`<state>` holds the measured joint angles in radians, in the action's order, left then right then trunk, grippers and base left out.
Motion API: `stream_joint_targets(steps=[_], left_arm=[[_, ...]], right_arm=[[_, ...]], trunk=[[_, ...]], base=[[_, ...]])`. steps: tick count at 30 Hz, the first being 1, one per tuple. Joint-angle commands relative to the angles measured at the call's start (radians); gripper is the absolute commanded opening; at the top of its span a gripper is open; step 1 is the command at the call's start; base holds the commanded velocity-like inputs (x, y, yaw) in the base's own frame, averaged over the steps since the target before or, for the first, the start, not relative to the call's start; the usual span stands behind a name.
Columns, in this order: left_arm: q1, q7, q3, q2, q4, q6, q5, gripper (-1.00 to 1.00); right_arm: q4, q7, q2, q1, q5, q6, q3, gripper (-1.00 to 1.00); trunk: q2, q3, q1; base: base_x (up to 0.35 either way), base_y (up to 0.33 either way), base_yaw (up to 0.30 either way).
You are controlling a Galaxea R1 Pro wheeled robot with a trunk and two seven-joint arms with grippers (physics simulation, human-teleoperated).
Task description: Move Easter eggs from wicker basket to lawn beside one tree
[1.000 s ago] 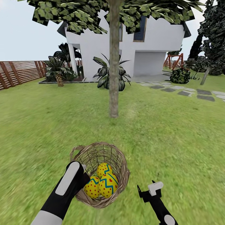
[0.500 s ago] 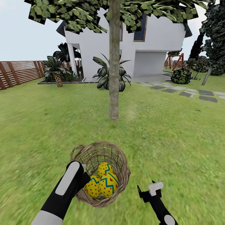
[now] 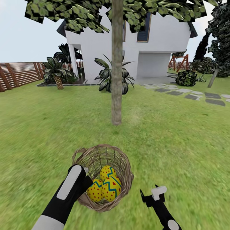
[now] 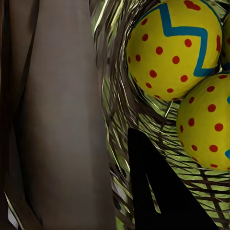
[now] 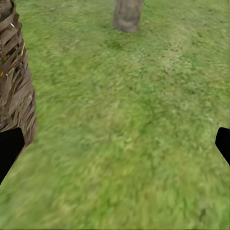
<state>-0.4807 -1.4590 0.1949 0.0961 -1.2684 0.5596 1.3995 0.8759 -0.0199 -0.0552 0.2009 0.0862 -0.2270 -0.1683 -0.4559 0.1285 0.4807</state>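
Gripping the wicker basket (image 3: 103,177) rim, the left gripper (image 3: 83,179) – three Easter eggs (image 3: 105,187) nestled inside, tree (image 3: 116,64) trunk further off on the lawn (image 3: 179,140), right gripper (image 3: 153,194) held wide open nearby – nothing in it.

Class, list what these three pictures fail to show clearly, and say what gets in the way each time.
- Left gripper: in the head view the arm and the basket rim cover its jaws, so the grip is unclear.
- Third egg: partly behind the front two in the head view.
- Tree top: cut by the head view's upper edge.
- Basket in the right wrist view: cut by the edge.
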Motion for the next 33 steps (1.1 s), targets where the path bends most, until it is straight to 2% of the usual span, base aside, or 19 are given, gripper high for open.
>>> stream_joint_targets(steps=[1,6,8,10,12,15,17,20,24,27,33], left_arm=[[0.0,0.003,0.0,0.0,0.0,0.005,0.0,-1.0],[0.0,0.003,0.004,-0.001,0.001,0.005,0.0,-1.0],[0.0,0.002,0.004,-0.002,0.003,0.006,-0.001,-1.0],[-0.001,0.002,0.003,-0.001,0.003,0.006,-0.001,-1.0],[-0.001,0.002,0.004,-0.001,0.003,0.006,-0.001,-1.0],[0.0,0.002,0.004,-0.001,0.002,0.006,-0.001,-1.0],[-0.001,0.001,0.005,0.0,0.003,0.006,-0.001,-1.0],[0.0,0.001,0.005,0.0,0.003,0.006,-0.001,-1.0],[-0.001,0.0,0.005,-0.001,0.007,0.006,0.0,-1.0],[0.0,0.0,0.005,0.0,0.008,0.006,-0.001,-1.0],[-0.001,0.002,0.005,0.0,0.006,0.006,-0.002,-1.0]], right_arm=[[0.0,0.0,0.0,0.0,-0.001,0.0,0.0,1.0],[0.017,0.012,-0.004,0.0,-0.003,-0.017,0.013,1.0],[0.026,0.029,-0.018,0.0,-0.003,-0.02,0.013,1.0],[0.033,0.125,-0.063,0.0,-0.012,-0.018,0.026,1.0],[0.036,0.28,-0.078,0.0,-0.039,-0.009,0.089,1.0],[0.075,0.502,-0.08,0.0,-0.043,0.049,0.242,1.0],[0.095,0.567,-0.076,0.0,-0.043,0.102,0.298,1.0],[0.102,0.567,-0.072,0.0,-0.043,0.133,0.308,1.0],[0.137,0.487,-0.071,0.0,-0.047,0.138,0.312,1.0],[0.138,0.487,-0.071,0.0,-0.048,0.16,0.316,1.0],[0.138,0.486,-0.071,0.0,-0.048,0.157,0.316,1.0]], trunk=[[0.0,0.0,0.0],[0.0,0.0,0.0],[0.0,0.0,0.0],[0.0,0.0,0.0],[0.0,0.0,0.0],[0.0,0.0,0.0],[0.0,0.0,0.0],[0.0,0.0,0.0],[0.0,0.0,0.0],[0.0,0.002,0.0],[0.0,0.012,0.0]], base=[[0.333,0.0,0.0],[0.333,0.0,0.0],[0.333,0.0,0.0],[0.334,0.0,0.0],[0.334,0.0,0.0],[0.334,0.0,0.0],[0.334,0.0,0.0],[0.334,0.0,0.0],[0.334,0.0,0.0],[0.334,0.0,0.0],[0.334,0.0,0.0]])
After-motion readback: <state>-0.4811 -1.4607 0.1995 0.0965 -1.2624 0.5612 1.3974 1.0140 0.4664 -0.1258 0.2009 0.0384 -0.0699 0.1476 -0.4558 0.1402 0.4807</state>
